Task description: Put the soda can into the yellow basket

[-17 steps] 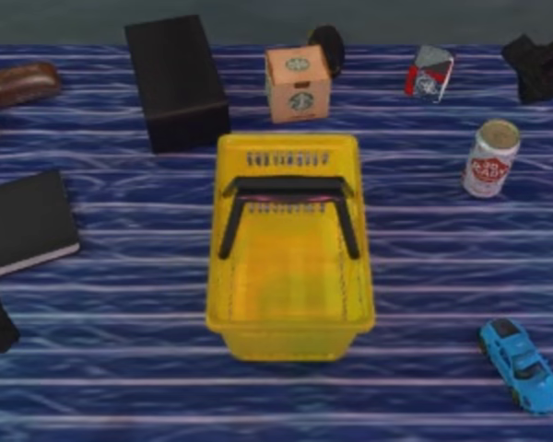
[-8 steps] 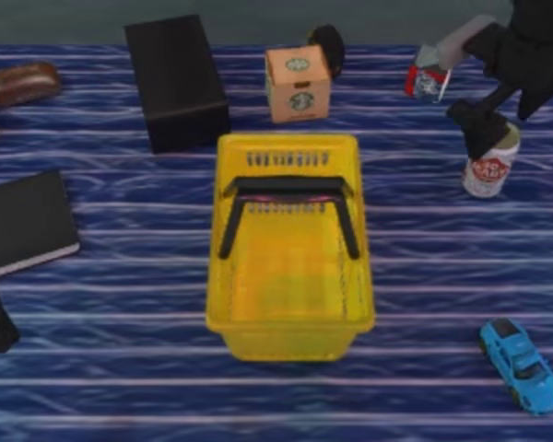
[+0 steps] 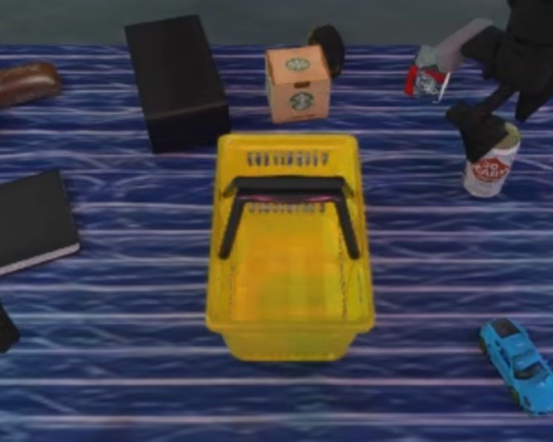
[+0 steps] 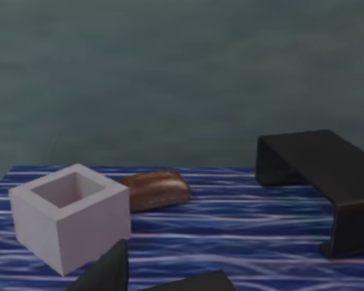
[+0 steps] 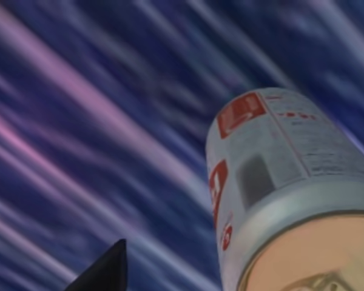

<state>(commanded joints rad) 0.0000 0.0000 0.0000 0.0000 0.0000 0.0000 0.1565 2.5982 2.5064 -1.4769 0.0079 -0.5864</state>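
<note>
Top view: soda can (image 3: pixel 490 166) upright, white w/ red logo.

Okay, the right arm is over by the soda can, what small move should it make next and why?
Probably ease the right tool a little lower around the soda can before closing. From above it sits at the can's top, which stands upright on the table, right of the yellow basket; the wrist view shows the can close and off-centre, so no grip looks made yet.

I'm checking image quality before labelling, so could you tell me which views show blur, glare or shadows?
Top view: even lighting, no glare, no cast shadows around the yellow basket. Right wrist view: the soda can fills the frame, the tablecloth streaked. Left wrist view: soft, hazy grey backdrop.
</note>
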